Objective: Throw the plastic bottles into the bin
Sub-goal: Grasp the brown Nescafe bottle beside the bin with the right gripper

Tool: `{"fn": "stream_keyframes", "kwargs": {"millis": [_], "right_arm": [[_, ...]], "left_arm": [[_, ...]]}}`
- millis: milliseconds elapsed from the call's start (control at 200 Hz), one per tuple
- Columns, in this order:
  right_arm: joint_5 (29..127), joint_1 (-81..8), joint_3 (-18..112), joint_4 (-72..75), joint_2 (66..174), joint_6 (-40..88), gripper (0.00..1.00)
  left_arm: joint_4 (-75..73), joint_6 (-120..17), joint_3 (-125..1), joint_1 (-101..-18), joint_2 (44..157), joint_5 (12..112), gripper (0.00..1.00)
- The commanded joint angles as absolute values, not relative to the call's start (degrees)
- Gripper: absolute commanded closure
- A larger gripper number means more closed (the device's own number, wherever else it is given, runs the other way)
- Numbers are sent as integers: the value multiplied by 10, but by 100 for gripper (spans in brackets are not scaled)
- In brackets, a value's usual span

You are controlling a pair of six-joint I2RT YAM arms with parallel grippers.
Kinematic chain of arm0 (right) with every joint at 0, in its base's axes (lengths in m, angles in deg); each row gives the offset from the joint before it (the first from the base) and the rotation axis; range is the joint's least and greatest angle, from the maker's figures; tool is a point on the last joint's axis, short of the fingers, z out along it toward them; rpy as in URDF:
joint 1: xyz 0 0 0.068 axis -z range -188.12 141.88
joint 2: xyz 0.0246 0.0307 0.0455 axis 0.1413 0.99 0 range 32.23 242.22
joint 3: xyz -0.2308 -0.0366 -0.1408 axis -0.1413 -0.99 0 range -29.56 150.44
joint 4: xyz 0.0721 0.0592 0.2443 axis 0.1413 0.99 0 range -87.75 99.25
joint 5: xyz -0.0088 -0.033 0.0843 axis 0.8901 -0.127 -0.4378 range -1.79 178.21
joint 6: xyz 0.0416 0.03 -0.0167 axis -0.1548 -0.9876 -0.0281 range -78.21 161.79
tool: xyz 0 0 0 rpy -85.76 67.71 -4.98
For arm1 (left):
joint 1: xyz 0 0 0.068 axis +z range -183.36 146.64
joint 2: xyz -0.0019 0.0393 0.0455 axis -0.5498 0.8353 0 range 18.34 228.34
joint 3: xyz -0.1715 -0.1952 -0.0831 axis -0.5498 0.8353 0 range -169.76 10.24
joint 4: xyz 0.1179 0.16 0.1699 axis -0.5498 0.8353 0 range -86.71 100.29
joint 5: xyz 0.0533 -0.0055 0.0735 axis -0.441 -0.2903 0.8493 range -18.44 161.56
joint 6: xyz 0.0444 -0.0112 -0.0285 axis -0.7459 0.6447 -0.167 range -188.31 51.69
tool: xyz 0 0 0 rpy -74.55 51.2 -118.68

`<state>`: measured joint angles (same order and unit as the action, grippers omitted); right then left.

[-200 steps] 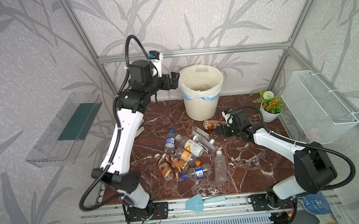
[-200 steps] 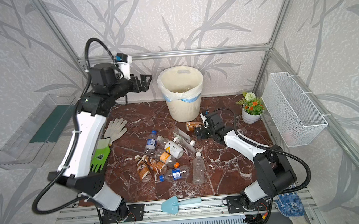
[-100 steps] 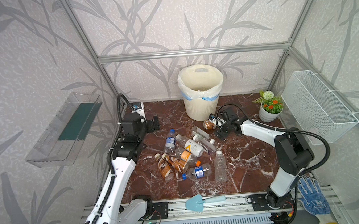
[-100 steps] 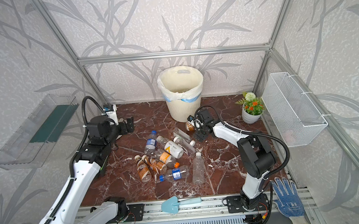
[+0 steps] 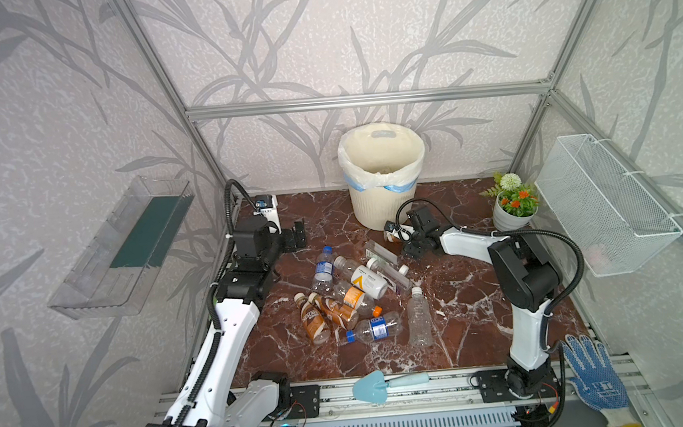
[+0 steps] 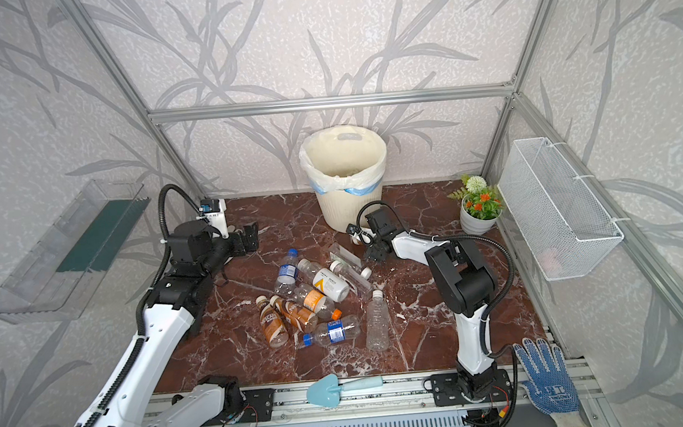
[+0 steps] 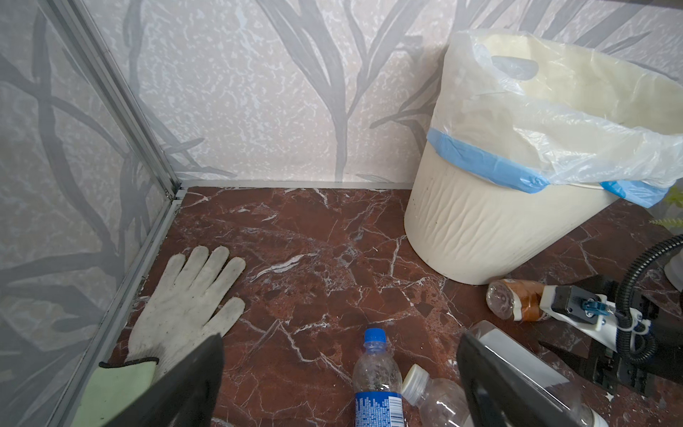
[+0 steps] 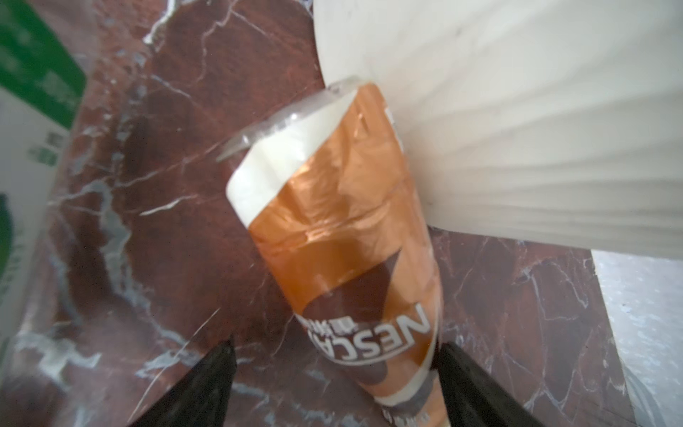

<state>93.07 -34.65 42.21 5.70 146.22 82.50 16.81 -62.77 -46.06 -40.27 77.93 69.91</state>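
Note:
The cream bin point(image 5: 385, 207) point(image 6: 348, 214) stands at the back of the marble table. Several plastic bottles point(image 5: 350, 293) point(image 6: 313, 296) lie piled mid-table. One brown-labelled bottle point(image 8: 340, 236) point(image 7: 517, 299) lies against the bin's foot point(image 8: 517, 111). My right gripper point(image 8: 336, 347) point(image 5: 404, 243) straddles it near the neck end; one finger touches it and the other stands apart. My left gripper point(image 7: 340, 338) point(image 5: 292, 239) hovers wide open and empty at the back left, with a blue-capped bottle point(image 7: 377, 369) lying ahead of it between the jaws' lines.
A white glove point(image 7: 184, 295) lies by the left wall. A clear square-sided bottle lies at the edge of the pile. A flower pot point(image 5: 513, 213) and wire basket point(image 5: 597, 202) are at the right, a clear shelf point(image 5: 126, 248) at the left. A trowel point(image 5: 382, 384) and blue glove point(image 5: 592, 374) lie in front.
My left arm dropped from high beside the bin's rim to low over the table's back left. My right gripper moved left to the brown bottle by the bin and its jaws narrowed.

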Motion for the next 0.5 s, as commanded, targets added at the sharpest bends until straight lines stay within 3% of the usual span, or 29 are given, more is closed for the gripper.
{"fn": "stream_keyframes", "kwargs": {"millis": [0, 265, 495], "right_arm": [[911, -347, 432, 55, 1481, 838, 18], [942, -347, 430, 18, 1502, 844, 24], [963, -349, 421, -3, 1502, 820, 46]], "left_arm": [[173, -630, -484, -397, 781, 688, 3], [174, -626, -486, -394, 790, 676, 4], [174, -625, -486, -393, 793, 670, 4]]}}
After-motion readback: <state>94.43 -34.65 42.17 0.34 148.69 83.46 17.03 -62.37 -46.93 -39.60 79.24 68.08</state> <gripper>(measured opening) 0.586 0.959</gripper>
